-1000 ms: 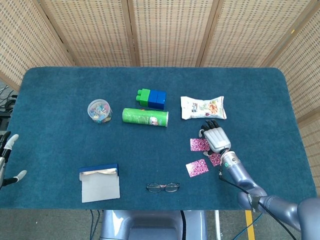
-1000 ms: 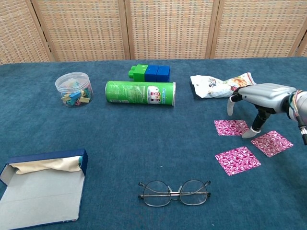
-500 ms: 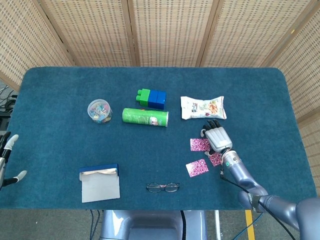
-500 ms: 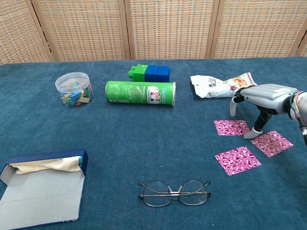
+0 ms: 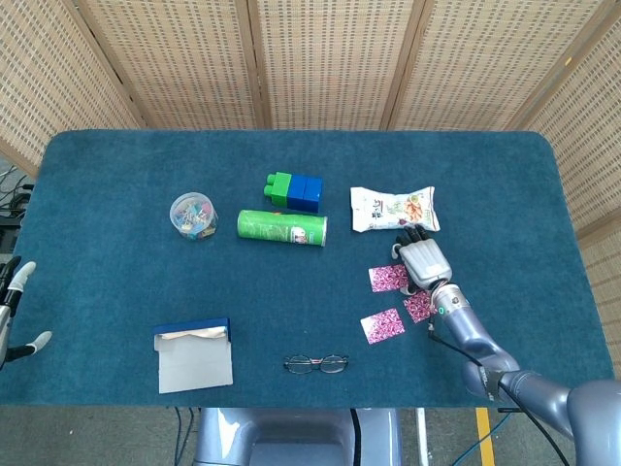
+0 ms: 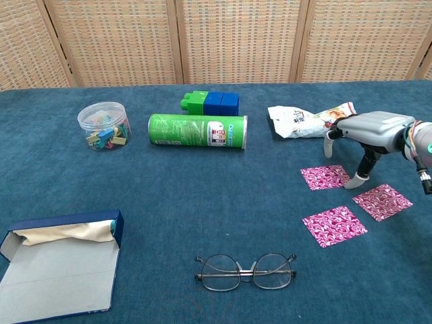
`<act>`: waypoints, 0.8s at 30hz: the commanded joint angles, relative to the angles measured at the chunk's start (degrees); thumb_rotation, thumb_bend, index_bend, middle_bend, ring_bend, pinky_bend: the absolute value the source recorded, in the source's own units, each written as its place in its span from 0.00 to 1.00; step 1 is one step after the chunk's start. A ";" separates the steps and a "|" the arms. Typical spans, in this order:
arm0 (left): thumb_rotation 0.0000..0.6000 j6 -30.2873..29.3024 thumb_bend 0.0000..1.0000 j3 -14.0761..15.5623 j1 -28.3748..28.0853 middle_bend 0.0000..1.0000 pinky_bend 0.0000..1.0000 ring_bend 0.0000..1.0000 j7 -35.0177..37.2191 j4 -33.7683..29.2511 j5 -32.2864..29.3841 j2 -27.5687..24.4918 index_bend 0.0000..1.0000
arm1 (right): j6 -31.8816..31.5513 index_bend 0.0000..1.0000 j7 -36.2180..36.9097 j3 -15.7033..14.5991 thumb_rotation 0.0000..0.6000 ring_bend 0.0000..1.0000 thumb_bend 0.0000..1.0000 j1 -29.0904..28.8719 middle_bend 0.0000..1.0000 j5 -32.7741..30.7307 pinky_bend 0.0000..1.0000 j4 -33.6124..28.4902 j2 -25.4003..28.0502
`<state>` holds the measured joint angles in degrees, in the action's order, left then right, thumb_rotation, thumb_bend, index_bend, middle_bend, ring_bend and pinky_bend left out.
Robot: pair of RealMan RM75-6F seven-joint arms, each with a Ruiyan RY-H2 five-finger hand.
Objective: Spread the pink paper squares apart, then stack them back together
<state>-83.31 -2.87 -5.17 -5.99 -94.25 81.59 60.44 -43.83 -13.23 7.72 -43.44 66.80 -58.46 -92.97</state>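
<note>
In the head view, the grey right hand (image 5: 424, 262) is covering the inner corner of the pink patterned paper square (image 5: 419, 307) lying beneath its wrist. The left hand (image 5: 14, 309) is showing black fingers with pale tips at the picture's left edge. In the chest view, the open dark-blue glasses case (image 6: 57, 266) is running off the lower-left corner, and the small print on the white snack packet (image 6: 307, 121) is staying illegible.

Three thin pink paper squares with a white swirl pattern, flat on the cloth, spread apart without overlap. One square (image 6: 325, 177) under the right hand's (image 6: 370, 131) lowered fingertip, touched at its right corner. Another (image 6: 382, 201) just below the hand, toward the wrist side. The third (image 6: 334, 225) nearest the table's front edge, apart from the hand.
</note>
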 commanded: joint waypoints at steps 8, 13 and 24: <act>1.00 0.19 0.13 0.00 -0.11 0.00 0.00 0.00 0.02 0.14 0.11 0.14 0.04 | 0.02 0.36 -0.39 0.00 1.00 0.00 0.13 0.10 0.21 0.24 0.00 -1.68 0.75; 1.00 0.23 0.13 -0.02 -0.19 0.00 0.00 0.00 0.00 0.16 0.20 0.24 0.04 | 0.59 0.36 -1.32 0.12 1.00 0.00 0.13 -0.05 0.21 -0.50 0.00 -2.91 1.19; 1.00 0.33 0.13 0.04 0.03 0.00 0.00 0.00 0.34 0.72 -0.20 0.40 0.04 | 2.64 0.36 -3.64 0.50 1.00 0.00 0.13 -1.38 0.21 -2.42 0.00 -2.59 1.15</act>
<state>-82.98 -2.84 -5.14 -5.65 -93.54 81.38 60.83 -41.36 -16.69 8.18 -44.70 64.56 -61.01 -91.87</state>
